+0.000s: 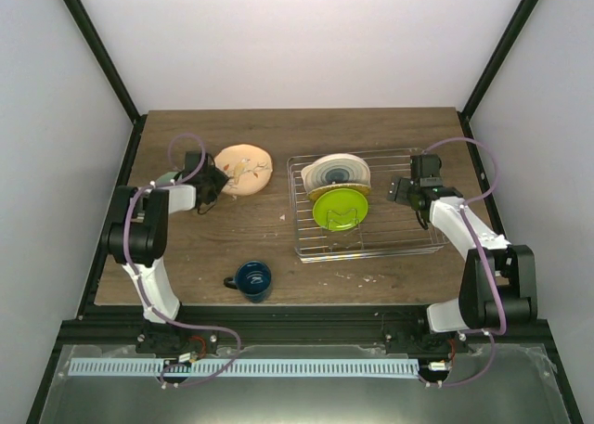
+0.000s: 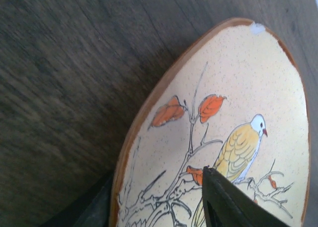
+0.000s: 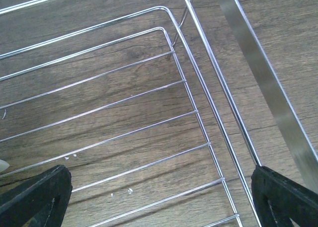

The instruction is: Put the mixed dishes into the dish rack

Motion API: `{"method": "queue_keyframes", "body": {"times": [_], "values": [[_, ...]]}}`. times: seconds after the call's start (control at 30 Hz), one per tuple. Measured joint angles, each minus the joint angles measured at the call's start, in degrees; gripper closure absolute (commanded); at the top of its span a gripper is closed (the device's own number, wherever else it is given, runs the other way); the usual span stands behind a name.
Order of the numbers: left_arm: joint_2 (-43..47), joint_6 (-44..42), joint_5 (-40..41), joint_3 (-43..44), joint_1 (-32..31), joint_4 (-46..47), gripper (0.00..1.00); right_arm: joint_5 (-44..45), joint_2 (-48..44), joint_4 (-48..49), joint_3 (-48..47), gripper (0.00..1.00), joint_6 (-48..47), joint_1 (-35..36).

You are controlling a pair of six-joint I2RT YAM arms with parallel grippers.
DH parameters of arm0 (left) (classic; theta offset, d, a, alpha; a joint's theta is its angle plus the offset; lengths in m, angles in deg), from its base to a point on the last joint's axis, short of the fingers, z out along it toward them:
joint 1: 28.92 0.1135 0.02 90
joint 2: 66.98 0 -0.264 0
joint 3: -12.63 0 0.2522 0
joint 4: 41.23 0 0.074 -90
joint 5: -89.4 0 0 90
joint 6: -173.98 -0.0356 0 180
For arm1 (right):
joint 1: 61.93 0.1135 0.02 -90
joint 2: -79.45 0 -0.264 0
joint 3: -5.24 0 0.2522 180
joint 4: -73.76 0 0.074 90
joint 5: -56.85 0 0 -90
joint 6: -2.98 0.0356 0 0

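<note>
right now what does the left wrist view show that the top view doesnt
Only left wrist: the drawing on the tan plate up close, a yellow bird on a branch with orange leaves. Only top: the dish rack holding the cream plate and lime green plate, the dark blue mug, the right gripper. Both: that plate and the wooden table.

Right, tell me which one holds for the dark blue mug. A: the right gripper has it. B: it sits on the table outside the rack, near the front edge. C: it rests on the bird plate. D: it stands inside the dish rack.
B: the dark blue mug sits on the table near its front edge, apart from the dish rack.
</note>
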Motion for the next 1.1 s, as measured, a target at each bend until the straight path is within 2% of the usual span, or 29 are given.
{"method": "queue_keyframes", "body": {"times": [0.2,0.43,0.8,1.1], "values": [[-1.62,1.01,-0.02,0.15,0.13,2.36,0.74,0.07,0.04,0.0,0.0,0.0,-0.02,0.0],[-2.99,2.67,-1.9,0.02,0.2,6.56,1.0,0.17,0.04,-0.13,0.0,0.0,-0.02,0.0],[-2.93,3.19,-5.33,-3.19,0.13,16.33,1.0,0.2,0.44,-0.13,-0.02,0.0,-0.02,0.0],[1.22,-4.0,-7.39,-5.46,-0.59,17.16,1.0,0.22,0.76,-0.13,-0.02,0.0,-0.02,0.0]]}}
